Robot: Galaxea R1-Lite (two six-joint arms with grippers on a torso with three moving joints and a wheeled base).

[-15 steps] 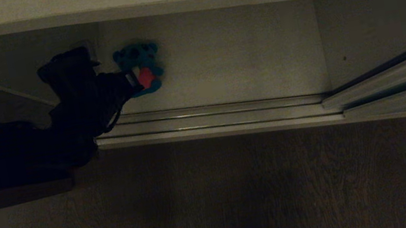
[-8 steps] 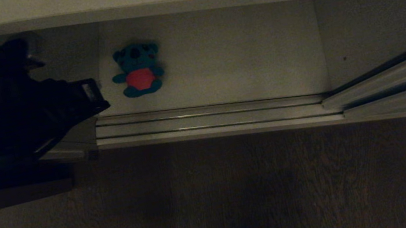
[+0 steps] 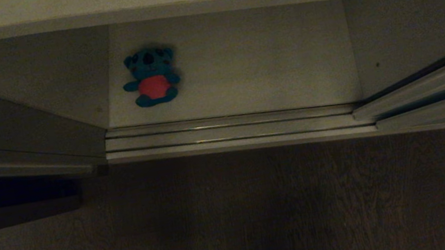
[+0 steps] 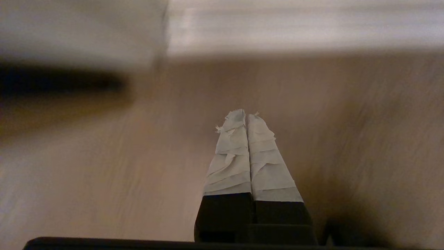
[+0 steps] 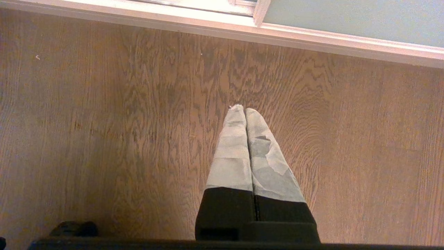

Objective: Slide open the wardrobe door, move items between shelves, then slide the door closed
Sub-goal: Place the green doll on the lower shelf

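Blue plush toy (image 3: 151,78) lying on the lower shelf (image 3: 240,71), far left. Left gripper (image 4: 247,119) pressed closed, empty, over wooden floor (image 4: 104,173), well apart from toy. Right gripper (image 5: 244,113) likewise closed, empty.

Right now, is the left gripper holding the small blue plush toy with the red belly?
No. The left gripper is shut on nothing above wood floor, while the blue plush toy lies alone on the white lower shelf.
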